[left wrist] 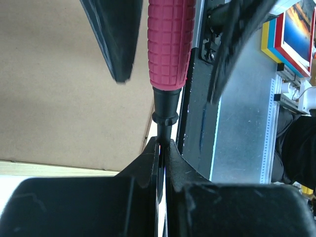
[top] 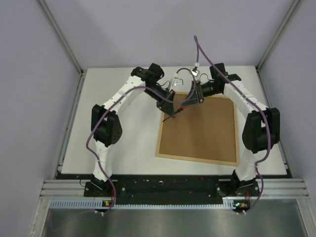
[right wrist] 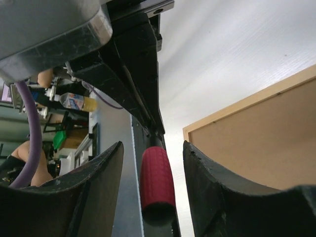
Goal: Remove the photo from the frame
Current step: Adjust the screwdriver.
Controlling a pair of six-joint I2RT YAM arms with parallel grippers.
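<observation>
Clamping a red-handled tool (left wrist: pixel 170 44), left gripper (left wrist: pixel 163 148) hangs at the frame (top: pixel 197 160) corner (right gripper (right wrist: pixel 153 148) gapes).

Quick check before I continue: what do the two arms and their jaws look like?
Left arm and right arm: white links, bulky black joint housings, black bases. A purple cable loops along each. Jaws are matte black and tapered.

Soft, even light with faint shadows; left fingers (left wrist: pixel 74 207) and right fingers (right wrist: pixel 237 197) loom dark and blurred, white glare beyond the right pair.
</observation>
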